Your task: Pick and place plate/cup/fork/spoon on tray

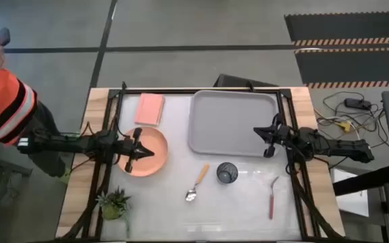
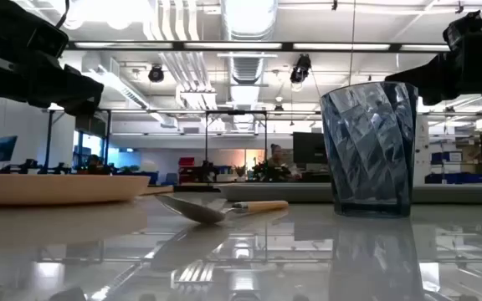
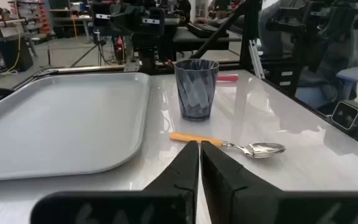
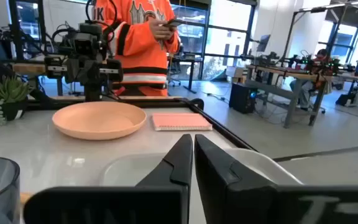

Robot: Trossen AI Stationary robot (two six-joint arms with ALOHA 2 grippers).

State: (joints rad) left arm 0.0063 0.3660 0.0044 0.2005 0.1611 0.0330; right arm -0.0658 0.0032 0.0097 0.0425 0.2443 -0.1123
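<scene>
Overhead, left gripper (image 1: 138, 150) above plate (image 1: 151, 160), fingers (image 3: 188, 163) closed

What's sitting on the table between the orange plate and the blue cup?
The spoon lies between the plate and the cup, touching neither; the high view shows this, and the low view agrees.

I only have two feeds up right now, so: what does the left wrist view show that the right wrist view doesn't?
Only the left wrist view shows the spoon lying on the table, the whole cup, the fork's red handle behind it, and the empty tray nearly whole.

Only the right wrist view shows the plate, the pink pad, a small plant and a person in orange.

Both show closed fingers, the tray and the cup, which the right view cuts off at its edge.
</scene>
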